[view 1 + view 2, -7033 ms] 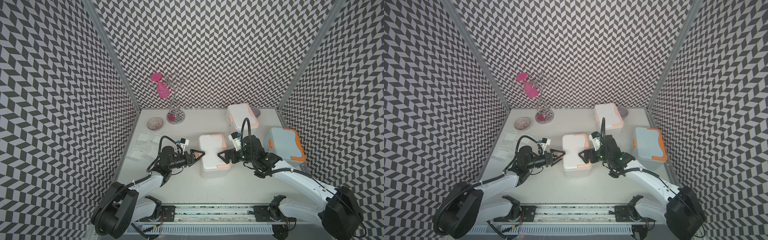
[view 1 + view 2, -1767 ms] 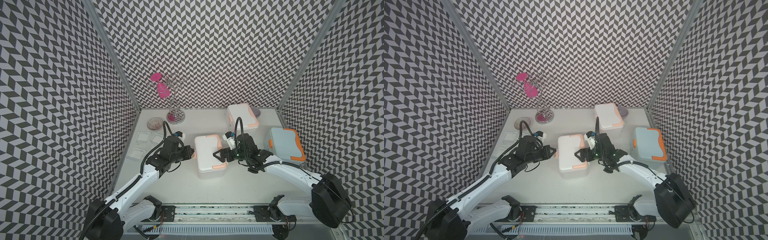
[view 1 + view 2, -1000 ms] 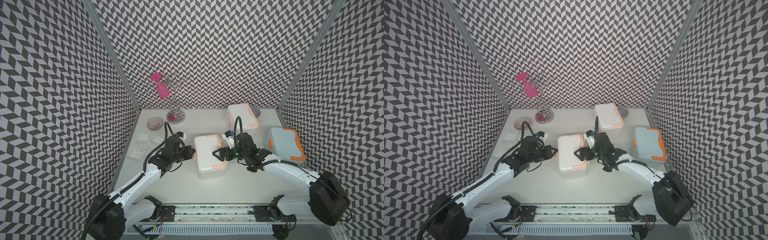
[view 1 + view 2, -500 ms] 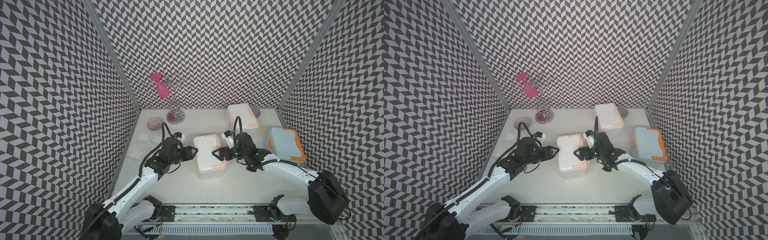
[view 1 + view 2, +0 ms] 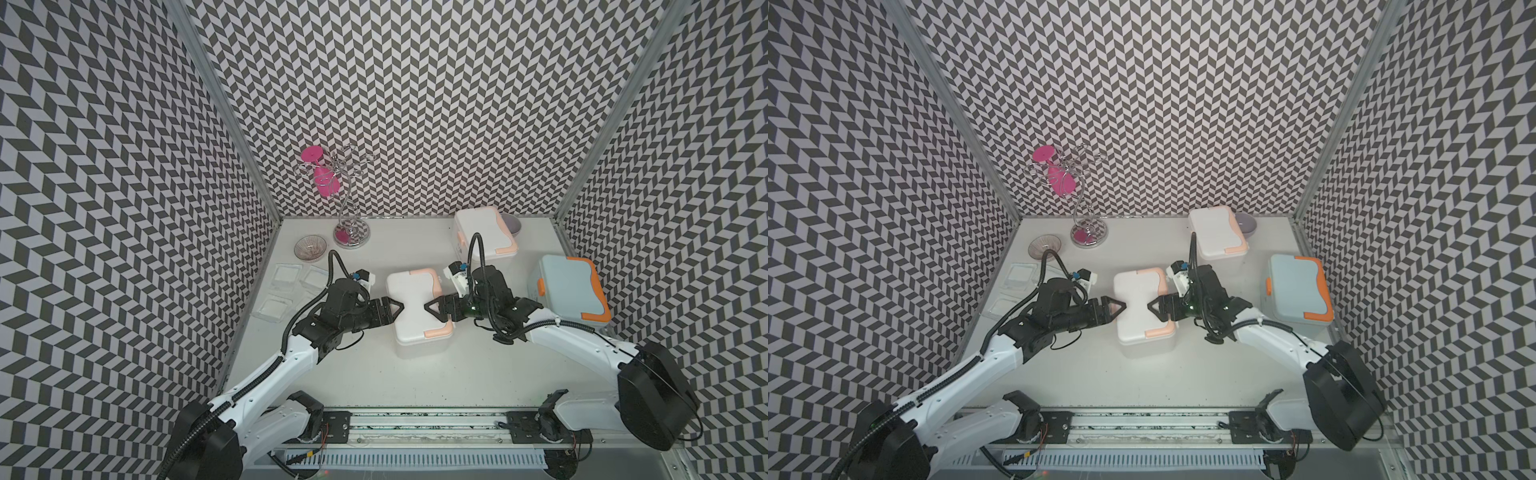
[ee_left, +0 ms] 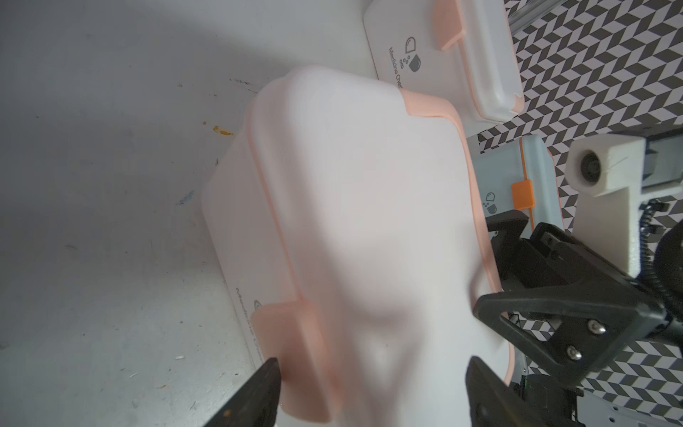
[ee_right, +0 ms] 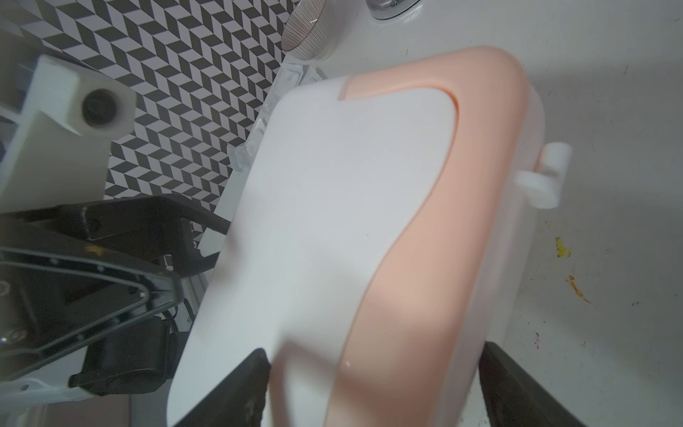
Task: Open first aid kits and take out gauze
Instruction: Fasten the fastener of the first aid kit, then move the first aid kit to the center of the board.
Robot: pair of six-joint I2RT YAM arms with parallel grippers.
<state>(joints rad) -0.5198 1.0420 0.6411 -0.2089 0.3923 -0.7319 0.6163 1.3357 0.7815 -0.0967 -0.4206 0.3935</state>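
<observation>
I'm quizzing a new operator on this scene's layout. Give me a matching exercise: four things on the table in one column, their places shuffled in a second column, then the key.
Things
1. pale blue kit
2. ribbed glass bowl
3. gauze pads
4. middle white kit

Places
A. between the left gripper and the right gripper
B. lying flat in clear wrappers by the left wall
C. near the right wall
D. beside the base of the wire stand

Pairs: 1-C, 2-D, 3-B, 4-A

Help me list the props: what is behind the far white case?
A small grey bowl shows behind the far white case. The case covers its near side; its contents cannot be told.
</observation>
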